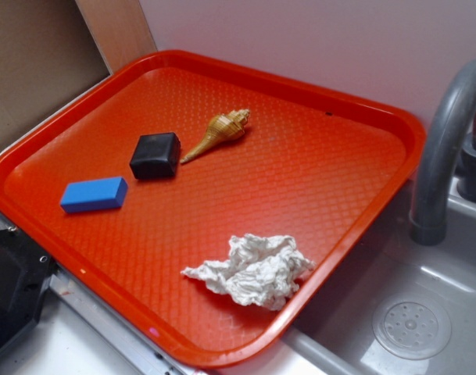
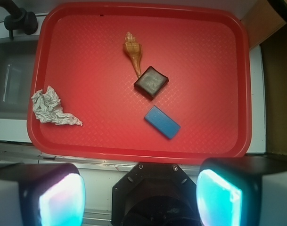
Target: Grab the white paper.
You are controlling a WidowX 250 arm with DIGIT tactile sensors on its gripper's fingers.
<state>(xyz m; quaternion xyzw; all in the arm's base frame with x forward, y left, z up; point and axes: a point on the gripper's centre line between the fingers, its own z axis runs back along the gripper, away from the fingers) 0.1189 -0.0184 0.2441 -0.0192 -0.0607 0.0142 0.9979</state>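
**Here: crumpled paper at the tray's edge, gripper wide and empty**

Plainly, the crumpled wad of white tissue-like paper [image 1: 253, 269] lies on the textured red plastic tray [image 1: 323, 164], close against the rim on the side nearest the grey sink basin [image 1: 413, 324]. Its jagged points spread outward, one long tip reaching toward the tray's middle. In the wrist view the same wad sits at the tray's left edge, well apart from everything else on the tray.

The other three things cluster toward the opposite half. A tan spiral seashell [image 1: 220, 131] lies with its pointed end aimed at a glossy black square block [image 1: 155, 155], the tip just beside the block's corner. A flat blue rectangular block [image 1: 94, 194] rests near the black one, not touching it.

A curved grey faucet [image 1: 441, 148] rises beside the sink, just off the tray's corner.

The gripper [image 2: 141, 197] shows only in the wrist view, at the bottom of the picture, hanging off the tray's near rim. Its two pale pads [image 2: 62, 200] stand far apart with nothing between them, so the jaws are spread and hold nothing. The paper lies well to the left of the gap between them, untouched.
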